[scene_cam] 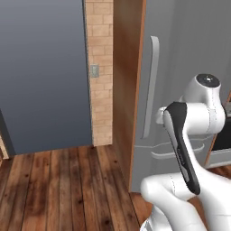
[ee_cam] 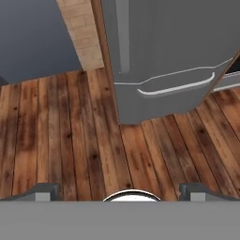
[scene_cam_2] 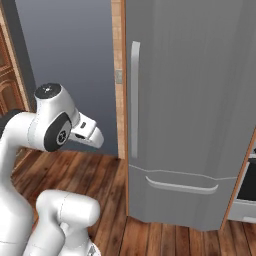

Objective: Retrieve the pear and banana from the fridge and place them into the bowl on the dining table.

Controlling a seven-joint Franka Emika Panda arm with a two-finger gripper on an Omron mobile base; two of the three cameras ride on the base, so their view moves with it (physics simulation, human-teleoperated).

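Standing closed at the right of both base views, the fridge (scene_cam_2: 190, 100) shows nothing of its inside, so no pear or banana can be made out. Its right side is cut off by the frame edge in the left base view and partly blocked there by the robot's white arm. One long pale bar handle (scene_cam_2: 134, 100) runs upright at centre-left of the right base view; the curved drawer handle (scene_cam_2: 182, 186) lies across the lower door at lower centre. In the hand view the fridge fills the upper right, its top cut off, with the drawer handle crossing at upper right.

The gripper (ee_cam: 119, 193) sits at the bottom of the hand view, its two dark fingertips (ee_cam: 43, 191) wide apart and holding nothing, above bare wooden floor (ee_cam: 70, 136). It is apart from the fridge.

A brick pillar (scene_cam: 100, 67) stands at upper centre of the left base view, beside a dark grey wall (scene_cam: 43, 72) at upper left. A small pale plate (scene_cam: 94, 71) is fixed on the brick; any marking on it is too small to read. A dark oven front (scene_cam_2: 248, 187) is sliced by the right edge of the right base view. No brand, label or writing is legible anywhere.
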